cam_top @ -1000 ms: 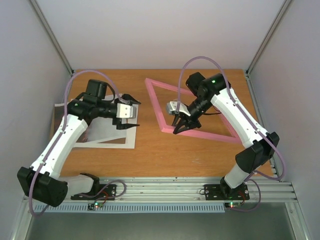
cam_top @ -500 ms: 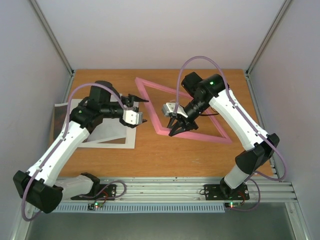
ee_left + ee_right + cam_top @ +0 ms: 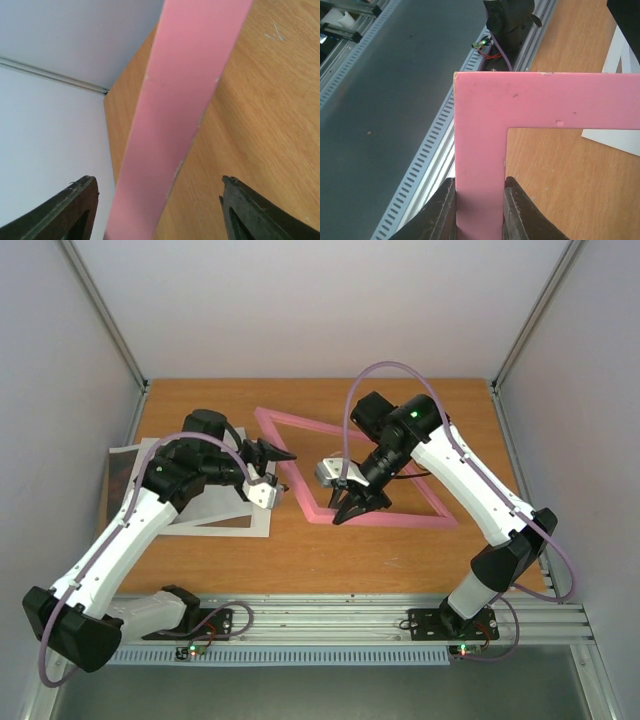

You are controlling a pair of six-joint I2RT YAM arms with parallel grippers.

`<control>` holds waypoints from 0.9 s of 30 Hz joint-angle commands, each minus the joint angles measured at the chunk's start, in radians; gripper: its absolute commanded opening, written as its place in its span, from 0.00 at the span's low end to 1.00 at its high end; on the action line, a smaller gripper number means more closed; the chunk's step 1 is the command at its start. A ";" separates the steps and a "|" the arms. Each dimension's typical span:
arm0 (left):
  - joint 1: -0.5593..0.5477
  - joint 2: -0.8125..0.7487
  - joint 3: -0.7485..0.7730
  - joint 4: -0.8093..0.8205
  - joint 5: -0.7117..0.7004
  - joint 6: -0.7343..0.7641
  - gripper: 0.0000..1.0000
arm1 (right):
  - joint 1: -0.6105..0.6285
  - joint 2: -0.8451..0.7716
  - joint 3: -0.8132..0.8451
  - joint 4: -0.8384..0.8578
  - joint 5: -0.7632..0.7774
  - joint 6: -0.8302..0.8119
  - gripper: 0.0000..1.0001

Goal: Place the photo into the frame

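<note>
The frame [image 3: 410, 521] is a pink rectangular rim, tilted above the wooden table. My right gripper [image 3: 348, 511] is shut on its near rim, just right of the near-left corner; in the right wrist view the fingers [image 3: 445, 210] press both sides of the pink rim [image 3: 545, 100]. My left gripper [image 3: 285, 471] stands open astride the frame's left rim. In the left wrist view that pink rim [image 3: 185, 85] runs between the two fingers with a gap on each side. The photo seems to be the greyish sheet [image 3: 121, 470] under the white mat, mostly hidden by my left arm.
A white cut-out mat [image 3: 225, 528] lies flat at the table's left, under my left arm, and its corner [image 3: 615, 136] shows in the right wrist view. Grey walls close in left, right and back. The slotted metal rail [image 3: 330, 615] runs along the near edge.
The right gripper has carried the frame leftward and turned it. The left gripper has swung right onto the frame's left rim, its jaws narrowing.
</note>
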 commanded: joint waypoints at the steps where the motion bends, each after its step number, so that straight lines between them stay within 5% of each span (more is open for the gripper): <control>1: -0.013 0.005 0.016 -0.049 -0.014 0.194 0.64 | 0.021 -0.043 -0.005 -0.188 0.010 -0.002 0.01; 10: -0.024 0.035 0.078 -0.097 -0.102 0.264 0.14 | 0.023 -0.075 -0.047 -0.168 0.085 0.047 0.09; 13: -0.026 0.020 0.064 -0.067 -0.098 0.217 0.01 | -0.016 -0.101 -0.063 -0.119 0.112 0.087 0.31; 15: -0.026 0.019 0.066 -0.054 -0.104 0.152 0.01 | -0.074 -0.118 -0.056 -0.080 0.111 0.134 0.55; 17: -0.026 0.025 0.080 -0.049 -0.114 0.079 0.00 | -0.143 -0.144 -0.049 -0.025 0.113 0.178 0.67; 27: -0.026 0.106 0.158 -0.021 -0.129 -0.339 0.00 | -0.295 -0.493 -0.365 0.423 0.351 0.312 0.89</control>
